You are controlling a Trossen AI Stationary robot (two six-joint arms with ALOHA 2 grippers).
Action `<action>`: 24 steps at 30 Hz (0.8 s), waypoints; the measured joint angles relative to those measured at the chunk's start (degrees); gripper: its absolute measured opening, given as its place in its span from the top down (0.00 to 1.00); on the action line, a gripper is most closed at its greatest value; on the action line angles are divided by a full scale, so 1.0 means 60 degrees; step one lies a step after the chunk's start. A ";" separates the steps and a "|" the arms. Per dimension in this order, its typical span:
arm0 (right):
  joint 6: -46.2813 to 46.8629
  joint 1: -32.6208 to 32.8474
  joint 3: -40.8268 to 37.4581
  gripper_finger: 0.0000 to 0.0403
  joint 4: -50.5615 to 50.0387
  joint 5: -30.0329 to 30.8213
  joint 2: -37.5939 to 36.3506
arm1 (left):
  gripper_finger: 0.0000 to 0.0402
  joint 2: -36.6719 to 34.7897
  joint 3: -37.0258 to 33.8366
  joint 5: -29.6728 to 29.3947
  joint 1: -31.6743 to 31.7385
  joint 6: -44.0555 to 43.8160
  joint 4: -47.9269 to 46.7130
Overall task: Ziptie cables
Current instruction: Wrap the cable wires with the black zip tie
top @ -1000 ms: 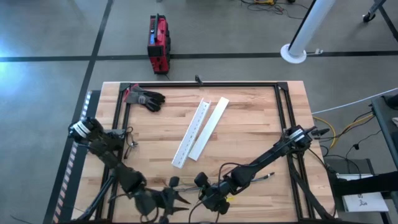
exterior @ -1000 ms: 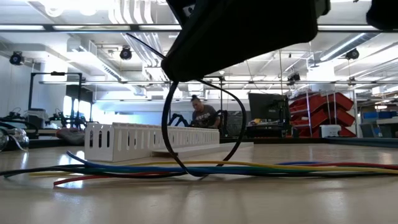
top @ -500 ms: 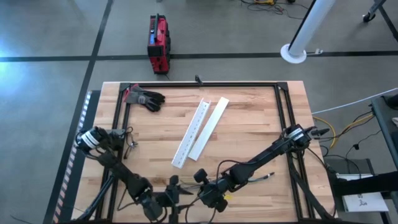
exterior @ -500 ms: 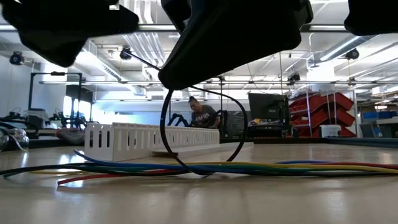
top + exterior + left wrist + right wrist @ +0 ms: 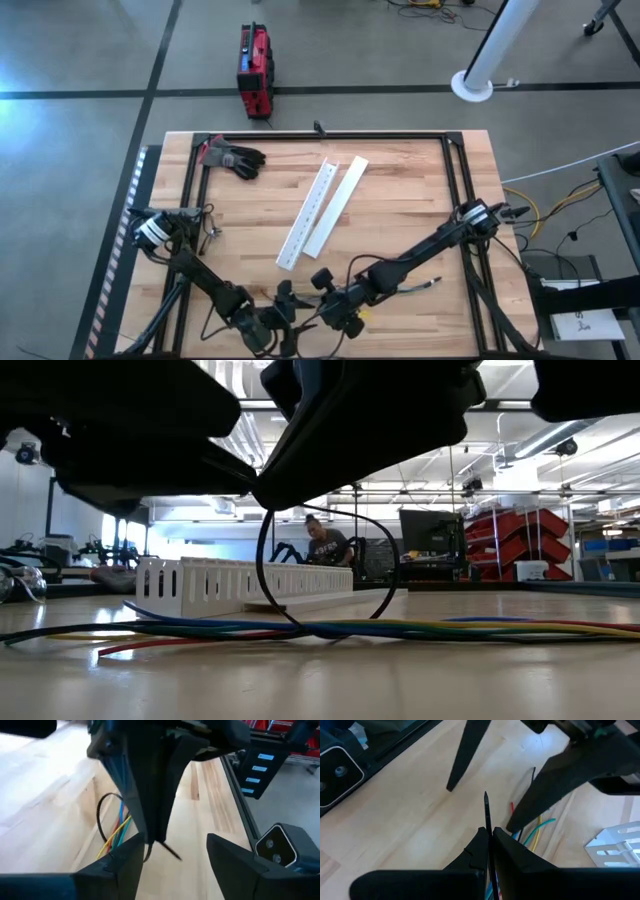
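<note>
I see the cables (image 5: 330,629) lying flat on the table (image 5: 400,210) near its front edge, a bundle of coloured wires: blue, yellow, green, red and a dark one, five as far as I can count in the low view. A black zip tie (image 5: 325,575) arches over them in a loop. My right gripper (image 5: 489,837) is pinched tight on the tie's tail, which sticks up straight between its fingers. My left gripper (image 5: 172,851) sits just left of it with fingers spread wide, facing the right one, holding nothing.

To finish this step well, I think I should bring the left fingers onto the free end of the tie, keep the right grip steady, and pull so the loop cinches around every wire.

Farther back lie a white slotted strip and a plain flat white one side by side, and one glove (image 5: 232,156) at the far left.
</note>
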 joint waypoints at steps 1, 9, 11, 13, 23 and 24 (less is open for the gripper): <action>0.0000 -0.0003 0.0000 0.98 -0.0004 -0.0004 0.0000 | 0.51 0.0008 0.0051 -0.0031 0.0013 -0.0002 -0.0090; 0.0000 -0.0047 0.0007 0.98 -0.0007 -0.0010 0.0000 | 0.65 0.0036 0.0729 -0.0179 0.0036 -0.0352 -0.1744; 0.0000 -0.0044 0.0007 0.98 -0.0007 -0.0008 0.0000 | 0.70 0.0036 0.0935 -0.0203 0.0049 -0.0494 -0.2300; 0.0000 -0.0044 0.0007 0.98 -0.0011 -0.0004 0.0000 | 0.74 0.0036 0.1127 -0.0210 0.0088 -0.0762 -0.2866; 0.0002 -0.0051 0.0007 0.98 -0.0009 0.0015 0.0000 | 0.87 0.0036 0.1388 -0.0199 0.0153 -0.1485 -0.4081; 0.0000 -0.0051 0.0007 0.98 -0.0011 0.0015 0.0000 | 0.87 0.0036 0.1378 -0.0192 0.0167 -0.1492 -0.4084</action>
